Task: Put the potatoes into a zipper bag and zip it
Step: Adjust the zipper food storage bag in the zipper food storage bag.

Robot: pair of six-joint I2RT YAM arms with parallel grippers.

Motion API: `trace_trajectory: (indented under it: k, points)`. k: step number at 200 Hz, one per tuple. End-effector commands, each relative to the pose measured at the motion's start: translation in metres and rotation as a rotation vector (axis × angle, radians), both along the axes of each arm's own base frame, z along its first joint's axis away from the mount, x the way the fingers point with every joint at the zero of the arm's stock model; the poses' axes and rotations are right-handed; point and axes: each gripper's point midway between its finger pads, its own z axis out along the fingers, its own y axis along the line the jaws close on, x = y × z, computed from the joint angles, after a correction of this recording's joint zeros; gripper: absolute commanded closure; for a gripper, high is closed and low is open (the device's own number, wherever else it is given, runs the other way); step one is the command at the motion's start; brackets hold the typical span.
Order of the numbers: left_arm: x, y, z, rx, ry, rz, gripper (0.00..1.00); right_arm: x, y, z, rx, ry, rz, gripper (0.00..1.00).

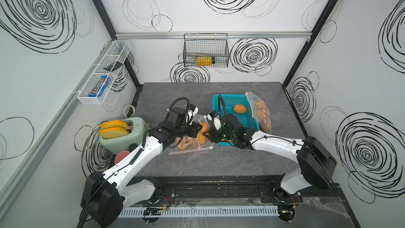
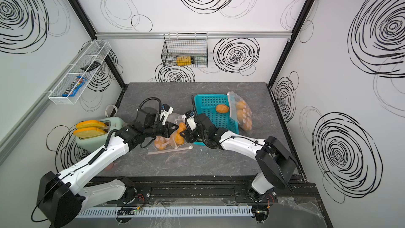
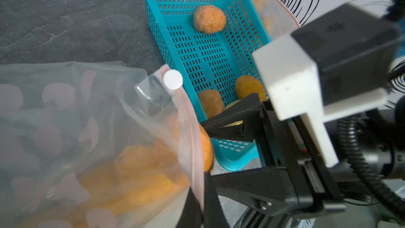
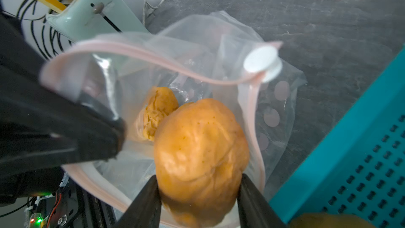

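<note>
One potato (image 4: 201, 150) at the zipper bag (image 4: 153, 55) mouth
Closed left fingers (image 4: 65, 132) clamp the rim; right fingers (image 4: 142, 205), half-open, grip the potato. Best lower it past the rim before releasing.

A grey stone-patterned tabletop (image 1: 175, 93) lay inside white walls marked with black scribbled swirls (image 1: 254, 55). At its left edge stood a mint-green plastic toaster (image 1: 138, 126) with 2 flat orange-crusted toast slices (image 1: 114, 125) upright in its slots. A coiled white cord (image 1: 127, 109) lay behind it, and a round red object (image 1: 121, 156), partly hidden, showed just in front. A teal perforated plastic basket (image 1: 230, 101) rested on the right half. On the left wall hung a white wire shelf (image 1: 114, 47) of 3 compartments. A blue M&M's packet (image 1: 99, 88) lay in the nearest and a flat black object (image 1: 112, 66) in the middle. A black wire basket (image 1: 206, 44) on the rear rail held a yellow object (image 1: 205, 60).
</note>
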Motion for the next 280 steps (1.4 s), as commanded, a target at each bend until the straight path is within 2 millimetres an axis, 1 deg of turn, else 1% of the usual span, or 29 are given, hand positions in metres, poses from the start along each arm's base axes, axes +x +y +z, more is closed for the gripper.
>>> trace_trajectory:
  k: [1, 28, 51, 74, 96, 108, 124, 139, 157, 176, 189, 210, 224, 247, 264, 280]
  points:
    - [0.004, -0.007, 0.017, -0.031, -0.049, -0.023, 1.00, -0.004, 0.020, 0.025, 0.095, -0.040, 0.071, 0.53]
    - [0.004, -0.008, 0.018, -0.033, -0.051, -0.027, 1.00, 0.002, 0.027, 0.025, 0.120, -0.041, 0.065, 0.56]
    - [0.002, -0.009, 0.018, -0.036, -0.049, -0.036, 1.00, 0.015, 0.030, 0.020, 0.130, -0.035, 0.021, 0.57]
    - [0.001, -0.011, 0.019, -0.043, -0.050, -0.048, 1.00, 0.033, 0.031, 0.023, 0.183, -0.010, -0.022, 0.57]
    - [0.000, -0.012, 0.021, -0.048, -0.054, -0.056, 1.00, 0.057, 0.022, 0.021, 0.236, 0.047, -0.116, 0.58]
    - [-0.001, -0.013, 0.021, -0.050, -0.052, -0.062, 1.00, 0.063, 0.021, 0.023, 0.291, 0.085, -0.115, 0.59]
    - [-0.001, -0.013, 0.019, -0.046, -0.046, -0.062, 1.00, 0.062, 0.025, 0.031, 0.352, 0.105, -0.070, 0.59]
    - [-0.001, -0.014, 0.018, -0.042, -0.042, -0.062, 1.00, 0.054, 0.030, 0.037, 0.377, 0.101, -0.022, 0.59]
    - [0.001, -0.013, 0.015, -0.034, -0.038, -0.056, 1.00, 0.041, 0.038, 0.039, 0.388, 0.117, 0.039, 0.59]
    - [0.005, -0.007, 0.013, -0.010, -0.043, -0.029, 1.00, 0.028, 0.042, 0.041, 0.406, 0.141, 0.089, 0.59]
    - [0.007, -0.003, 0.014, 0.006, -0.054, -0.010, 1.00, 0.022, 0.042, 0.040, 0.438, 0.170, 0.101, 0.59]
    - [0.010, -0.001, 0.019, 0.000, -0.069, -0.008, 1.00, 0.011, 0.047, 0.041, 0.473, 0.223, 0.144, 0.59]
    - [0.008, -0.005, 0.021, -0.011, -0.070, -0.032, 1.00, 0.010, 0.049, 0.039, 0.489, 0.261, 0.138, 0.59]
    - [0.003, -0.014, 0.019, -0.032, -0.045, -0.092, 1.00, 0.020, 0.051, 0.028, 0.499, 0.353, 0.059, 0.57]
    - [0.000, -0.019, 0.016, -0.045, -0.025, -0.119, 1.00, 0.025, 0.054, 0.025, 0.511, 0.376, 0.020, 0.53]
    - [-0.003, -0.023, 0.013, -0.045, -0.013, -0.137, 1.00, 0.029, 0.057, 0.019, 0.484, 0.378, 0.001, 0.49]
